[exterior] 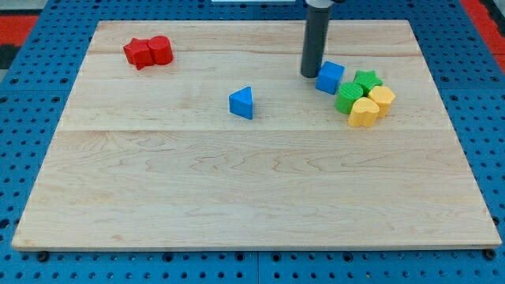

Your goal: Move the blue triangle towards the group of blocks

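Note:
The blue triangle (pixel 242 102) lies alone near the middle of the wooden board (pixel 237 189), a little above centre. The group of blocks sits at the view's upper right: a blue cube (pixel 330 77), a green star (pixel 367 80), a round green block (pixel 348 97), a yellow heart (pixel 363 112) and a yellow hexagon (pixel 382 100), all close together. My tip (pixel 309 74) rests on the board just left of the blue cube, touching or nearly touching it. The tip is well to the right of and above the blue triangle.
Two red blocks, a star (pixel 139 53) and a round one (pixel 160 50), sit together at the view's upper left. The board lies on a blue perforated table (pixel 31 118).

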`<state>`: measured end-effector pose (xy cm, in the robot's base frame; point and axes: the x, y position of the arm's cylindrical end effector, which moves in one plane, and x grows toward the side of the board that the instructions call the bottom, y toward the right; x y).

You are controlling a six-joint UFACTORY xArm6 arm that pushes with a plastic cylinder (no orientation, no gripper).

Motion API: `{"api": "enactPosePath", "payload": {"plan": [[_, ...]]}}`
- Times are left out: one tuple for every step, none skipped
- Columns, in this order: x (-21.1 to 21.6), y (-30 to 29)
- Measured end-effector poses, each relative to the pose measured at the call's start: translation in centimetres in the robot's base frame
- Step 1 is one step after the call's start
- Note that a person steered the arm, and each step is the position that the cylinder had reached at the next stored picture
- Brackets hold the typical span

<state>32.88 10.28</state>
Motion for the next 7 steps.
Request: {"api": "enactPosePath", "payload": {"plan": [[0.4, 1.9], [0.4, -3.5], [0.4, -12.3], [1.3, -17.4], [4.0, -19.2], [8.2, -19.2], [8.6, -17.1]]}}
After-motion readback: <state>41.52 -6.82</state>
